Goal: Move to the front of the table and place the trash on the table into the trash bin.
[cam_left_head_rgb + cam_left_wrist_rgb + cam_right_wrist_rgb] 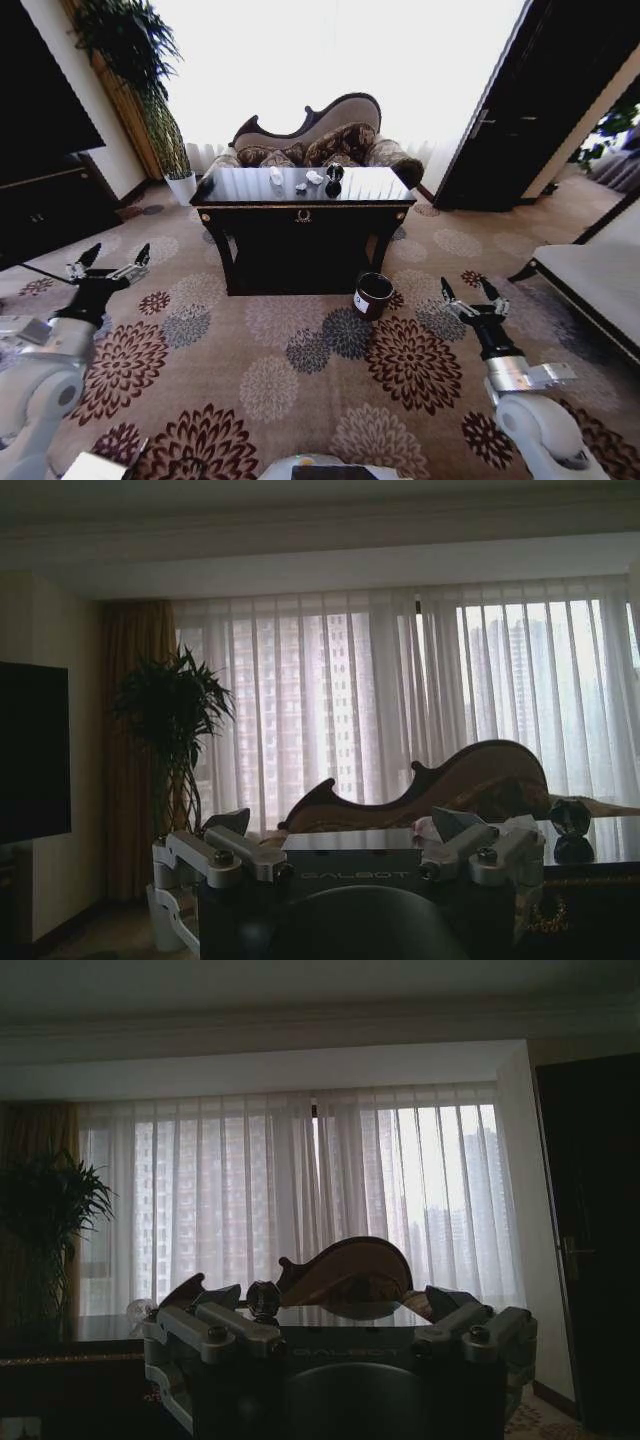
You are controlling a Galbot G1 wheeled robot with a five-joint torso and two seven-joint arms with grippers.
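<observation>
Two arms held low and forward over the carpet, both end effectors spread wide and empty — the table stands well ahead.

Left end effector (110,262) sits out to the robot's left, its fingers splayed apart with nothing between them; the right end effector (472,294) mirrors it on the right, equally open and bare. Between them, on the floral carpet (300,350), the trash bin (373,295) stands just in front of the table's right leg — a white label on its side, its writing too small to read, its inside dark. The table (303,213) carries the trash (306,179) on its glossy top: a clear bottle, white wads and a black ball, grouped near the middle. "GALBOT" is printed on each wrist housing.
</observation>
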